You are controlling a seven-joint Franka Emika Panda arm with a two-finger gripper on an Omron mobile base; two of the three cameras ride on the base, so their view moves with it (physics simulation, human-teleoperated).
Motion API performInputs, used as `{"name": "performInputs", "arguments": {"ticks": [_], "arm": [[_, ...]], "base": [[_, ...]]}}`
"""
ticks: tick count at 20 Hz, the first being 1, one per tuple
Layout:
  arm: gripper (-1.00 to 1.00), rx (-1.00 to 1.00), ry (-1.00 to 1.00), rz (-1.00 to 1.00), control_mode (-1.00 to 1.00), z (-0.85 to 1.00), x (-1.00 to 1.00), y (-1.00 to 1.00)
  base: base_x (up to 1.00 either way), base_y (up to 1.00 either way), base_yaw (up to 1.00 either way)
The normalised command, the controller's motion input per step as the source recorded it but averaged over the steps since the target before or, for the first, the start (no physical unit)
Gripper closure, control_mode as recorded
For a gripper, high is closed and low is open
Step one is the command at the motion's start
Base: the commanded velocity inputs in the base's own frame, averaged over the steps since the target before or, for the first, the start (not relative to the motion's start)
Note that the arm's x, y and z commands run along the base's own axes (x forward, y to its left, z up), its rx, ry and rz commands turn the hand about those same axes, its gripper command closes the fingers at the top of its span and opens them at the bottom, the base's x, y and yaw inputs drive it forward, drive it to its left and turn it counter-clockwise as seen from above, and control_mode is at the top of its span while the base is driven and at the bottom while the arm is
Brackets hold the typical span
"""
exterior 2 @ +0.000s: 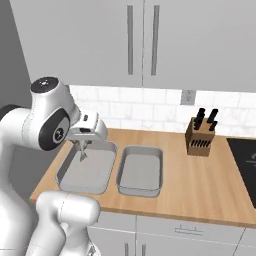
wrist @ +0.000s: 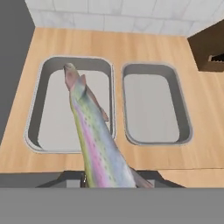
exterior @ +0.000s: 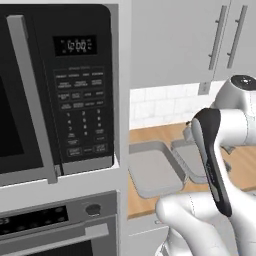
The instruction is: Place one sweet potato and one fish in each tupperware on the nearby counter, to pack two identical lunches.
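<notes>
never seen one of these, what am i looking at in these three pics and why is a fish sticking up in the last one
It is a rendered kitchen with a white robot arm on a driving base. Two pictures come from cameras on the base, behind the arm to its left and right. The third comes from a camera on the hand, looking along the gripper.

On the wooden counter lie two grey tupperware trays side by side, the left tray and the right tray, both with nothing in them, plus a knife block near the wall. The gripper is shut on a fish, which hangs short of the trays. It looks huge because it dangles right in front of the hand camera.
</notes>
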Motion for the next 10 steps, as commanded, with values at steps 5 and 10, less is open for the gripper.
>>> {"name": "performInputs", "arguments": {"ticks": [5, 10], "arm": [[1.00, 0.00, 0.12, 0.04, -1.00, -0.78, 0.70, 0.35], [1.00, 0.00, 0.11, 0.04, -1.00, -1.00, 0.95, 0.58]], "base": [[0.16, 0.02, 0.01], [0.00, 0.00, 0.00]]}}
